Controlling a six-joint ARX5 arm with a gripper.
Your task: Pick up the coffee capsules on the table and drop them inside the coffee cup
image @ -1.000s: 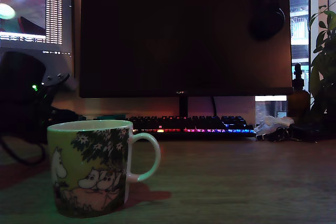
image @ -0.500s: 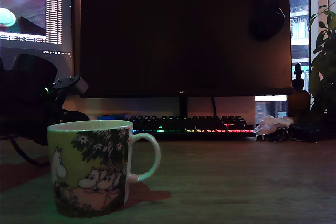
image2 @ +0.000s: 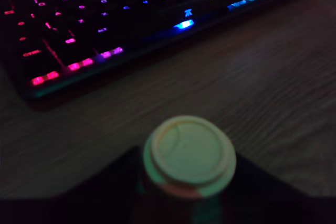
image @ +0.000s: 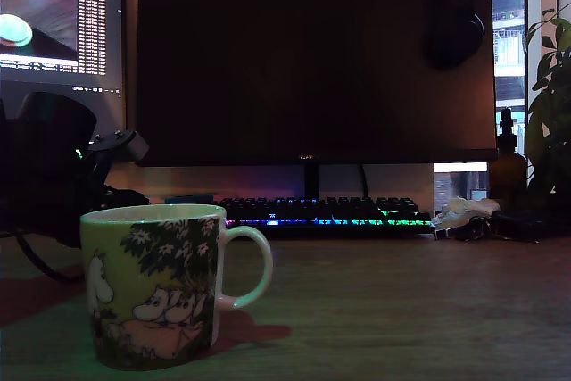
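Wrist view: tool [image2: 186, 182] is clamped on one coffee capsule [image2: 189, 156], flat rim facing the camera, still down at the bench [image2: 252, 77] with the lit keyboard [image2: 105, 19] beyond. Exterior view: arm sits dark at the view's left, behind the coffee cup [image: 152, 287], which stands upright, mouth open. Judgement: next move lifts and carries the capsule forward over the cup rim, then releases.
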